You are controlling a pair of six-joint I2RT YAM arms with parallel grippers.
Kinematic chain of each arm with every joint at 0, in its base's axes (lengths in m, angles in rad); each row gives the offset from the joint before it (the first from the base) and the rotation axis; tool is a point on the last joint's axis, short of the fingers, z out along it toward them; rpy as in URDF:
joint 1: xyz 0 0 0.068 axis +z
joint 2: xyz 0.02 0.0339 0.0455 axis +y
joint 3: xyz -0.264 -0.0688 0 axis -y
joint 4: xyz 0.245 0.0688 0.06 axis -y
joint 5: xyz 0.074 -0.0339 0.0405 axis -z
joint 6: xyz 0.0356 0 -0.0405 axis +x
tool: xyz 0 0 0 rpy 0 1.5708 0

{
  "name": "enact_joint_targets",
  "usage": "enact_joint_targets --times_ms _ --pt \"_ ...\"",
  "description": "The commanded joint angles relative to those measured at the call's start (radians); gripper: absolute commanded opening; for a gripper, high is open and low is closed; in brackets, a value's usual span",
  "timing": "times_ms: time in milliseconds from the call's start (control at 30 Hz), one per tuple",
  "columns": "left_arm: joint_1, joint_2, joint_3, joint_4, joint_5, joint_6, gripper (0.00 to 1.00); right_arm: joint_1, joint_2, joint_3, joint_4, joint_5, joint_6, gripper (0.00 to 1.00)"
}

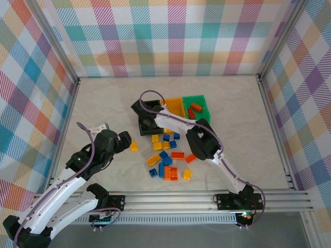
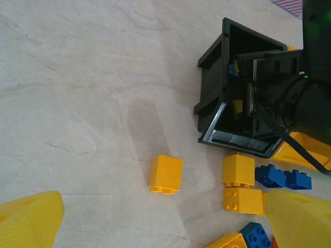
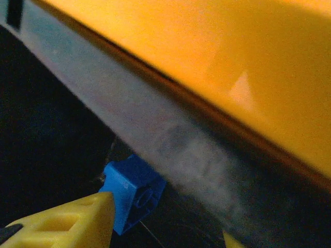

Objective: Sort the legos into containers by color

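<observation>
The legos (image 1: 166,160) lie piled mid-table, just near of the black bin (image 2: 214,98), yellow bin (image 1: 173,99) and green bin (image 1: 196,97). Inside the black bin, a blue brick (image 3: 133,192) touches one finger of the right claw (image 3: 165,222); pinched or not, I cannot tell. The left claw (image 2: 165,222) is wide apart over a lone yellow brick (image 2: 165,173).

It is a robotics lab test cell: checked-cloth walls (image 1: 176,36) on aluminium framing (image 1: 59,44) enclose a marbled counter (image 1: 103,103), with a left arm (image 1: 62,186) and right arm (image 1: 230,175) bolted to a rail (image 1: 170,199).

No legible text or markings anywhere
</observation>
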Motion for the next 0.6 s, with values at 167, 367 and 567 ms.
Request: enact_joint_targets --times_ms 167,367,567 --pt "0.009 -0.008 0.001 0.005 0.001 0.019 1.0 0.011 0.012 0.043 0.032 -0.001 0.057 0.59" --pt "0.009 -0.013 0.0 0.003 0.0 0.023 1.0 0.005 0.086 0.139 -0.069 -0.031 0.122 0.61" --pt "0.009 -0.011 0.002 -0.002 -0.004 0.029 1.0 -0.001 0.123 0.136 -0.118 -0.091 0.162 0.56"
